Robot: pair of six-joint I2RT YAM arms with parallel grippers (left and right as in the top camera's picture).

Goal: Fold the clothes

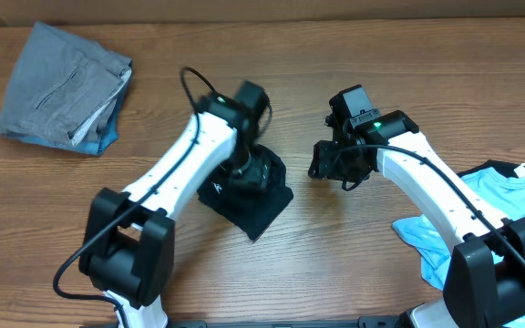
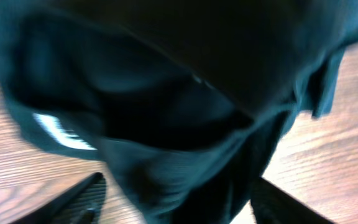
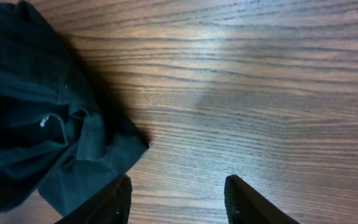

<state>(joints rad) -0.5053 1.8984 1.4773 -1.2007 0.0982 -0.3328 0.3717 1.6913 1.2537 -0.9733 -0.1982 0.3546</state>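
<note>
A brown wood-grain table (image 1: 335, 55) fills the view, with bare board across its middle and along the far edge. Two white-and-black arms reach in from the near side. The left arm (image 1: 176, 164) stretches diagonally to the table's centre, its wrist bent down over the cloth. The right arm (image 1: 436, 187) angles in from the near right corner and stops just beside that cloth, with open wood under it. At the right edge lies a crumpled light blue soft garment (image 1: 509, 196), partly under the right arm, with a strip of black cloth showing at its upper side. At the far left corner sits a folded grey cloth pile (image 1: 53, 87), well apart from both arms. The black short-sleeved T-shirt (image 1: 261, 208) lies at the centre as a small, thick, roughly square bundle, its corner pointing to the near edge. The left gripper (image 1: 242, 171) moves above this bundle, fingers spread wide with rumpled cloth below them; the view is blurred, and they pinch nothing that can be made out. The right gripper (image 3: 179, 202) hovers over bare wood, fingers apart and empty, the shirt's edge just to one side. A small white logo (image 2: 61, 130) marks the shirt.
</note>
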